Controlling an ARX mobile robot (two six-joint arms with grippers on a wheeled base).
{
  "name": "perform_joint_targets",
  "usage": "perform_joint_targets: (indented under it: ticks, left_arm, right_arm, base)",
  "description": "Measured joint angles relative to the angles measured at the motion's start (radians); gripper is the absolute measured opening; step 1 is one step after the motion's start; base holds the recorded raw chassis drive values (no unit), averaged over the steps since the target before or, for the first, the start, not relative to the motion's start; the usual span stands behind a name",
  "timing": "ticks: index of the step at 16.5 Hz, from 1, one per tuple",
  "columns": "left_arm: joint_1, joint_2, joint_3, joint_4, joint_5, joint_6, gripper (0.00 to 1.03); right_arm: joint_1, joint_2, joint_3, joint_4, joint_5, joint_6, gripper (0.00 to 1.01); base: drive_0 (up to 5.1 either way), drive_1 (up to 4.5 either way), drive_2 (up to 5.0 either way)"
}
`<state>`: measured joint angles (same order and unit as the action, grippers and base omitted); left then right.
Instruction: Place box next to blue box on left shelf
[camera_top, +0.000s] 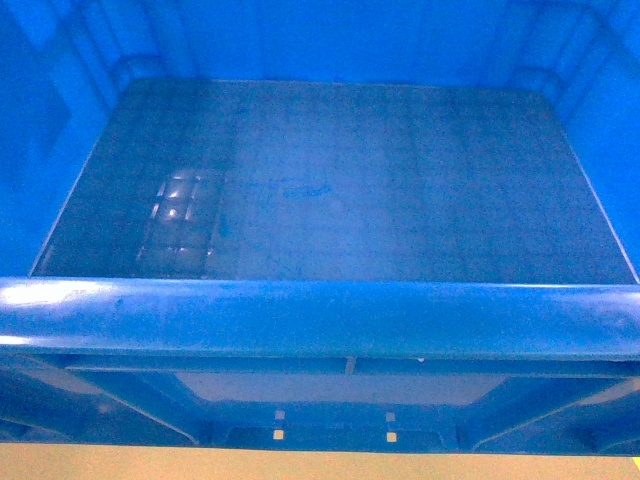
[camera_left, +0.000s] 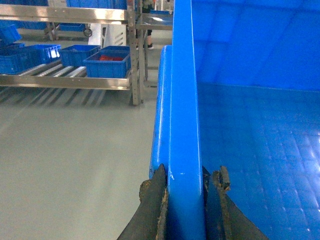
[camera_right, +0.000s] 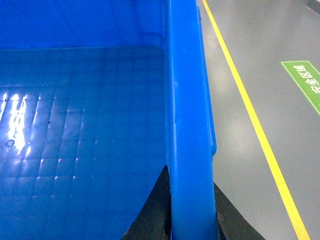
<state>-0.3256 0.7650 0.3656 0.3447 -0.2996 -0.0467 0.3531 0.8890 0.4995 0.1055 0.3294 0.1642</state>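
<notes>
The box, a large bright blue open crate with a thick rim and an empty floor, fills the head view. My left gripper is shut on its left wall rim, one black finger outside and one inside. My right gripper is shut on the right wall rim the same way. Neither gripper shows in the head view. Far off to the left stands a metal roller shelf carrying several small blue boxes, the nearest holding red items.
Grey floor lies between the crate and the shelf. More metal racks stand behind it. On the right side a yellow floor line and a green floor marking run past the crate.
</notes>
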Motion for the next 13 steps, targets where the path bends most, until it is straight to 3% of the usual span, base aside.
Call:
perform_joint_targets:
  ticks: [13]
  left_arm:
    - [0.0,0.003,0.0,0.001,0.0,-0.001,0.09]
  right_arm:
    - [0.0,0.0,0.0,-0.002,0.0,0.0,0.09]
  base:
    - [0.1,4.26,-4.1]
